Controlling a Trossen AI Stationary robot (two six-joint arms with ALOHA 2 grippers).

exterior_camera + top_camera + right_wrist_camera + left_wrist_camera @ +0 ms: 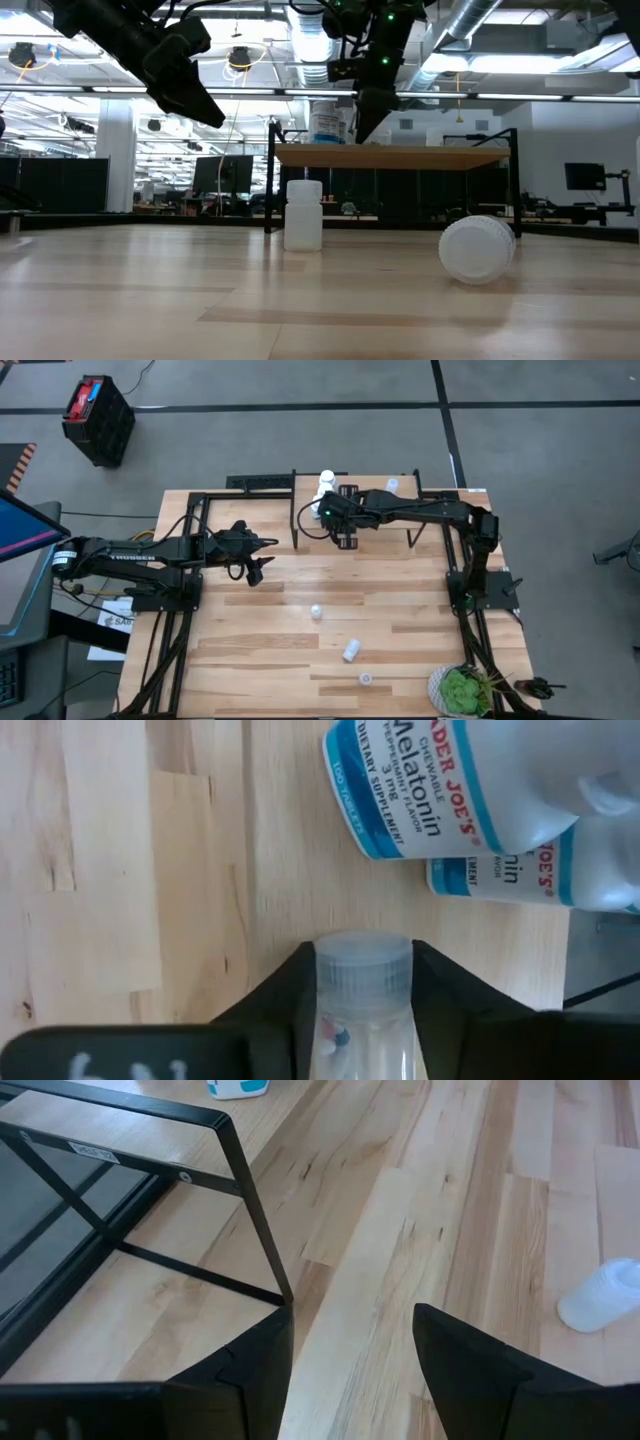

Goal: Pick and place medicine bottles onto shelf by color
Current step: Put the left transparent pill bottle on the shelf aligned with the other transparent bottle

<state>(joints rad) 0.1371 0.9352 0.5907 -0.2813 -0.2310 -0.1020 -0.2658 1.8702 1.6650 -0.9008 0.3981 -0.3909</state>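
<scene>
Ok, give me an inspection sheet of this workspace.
Surface: slatted wooden table, mostly bare.
Job's things: shelf carries labelled bottles; three white bottles lie loose on the table.
Clutter: potted plant at the table corner.
End effectors: right end effector over the shelf, fingers around a translucent bottle; left end effector open, empty, above the table.
Cables: wires beside the left arm's base.
Surroundings: black crate on the floor; office space behind.
</scene>
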